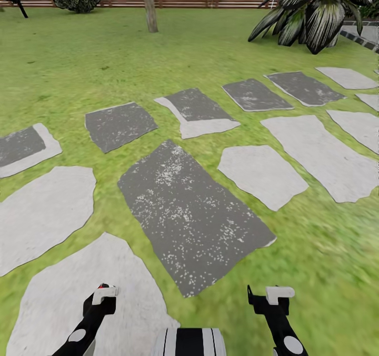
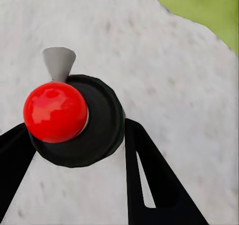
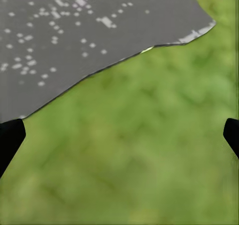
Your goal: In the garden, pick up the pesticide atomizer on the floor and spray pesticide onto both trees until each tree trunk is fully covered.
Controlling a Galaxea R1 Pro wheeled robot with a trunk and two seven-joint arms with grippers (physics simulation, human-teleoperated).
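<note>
Open lawn (image 1: pixel 79 66) ahead; trunk (image 1: pixel 150 8) and palm (image 1: pixel 316 8) stand far off.

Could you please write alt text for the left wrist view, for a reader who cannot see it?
The left gripper holds the pesticide atomizer, a round dark bottle with a red ball and grey nozzle, between its black fingers. Below lies a pale stepping stone, with lawn at one corner.

The tree (image 1: pixel 150 6) is cropped above its trunk — the palm (image 1: pixel 316 8) loses its top.

Six dark grey speckled paving slabs (image 1: pixel 192 216) are lying in the green lawn (image 1: pixel 79 61), eight pale grey ones (image 1: pixel 45 216), and one bare mottled trunk (image 1: pixel 150 6) is standing.
</note>
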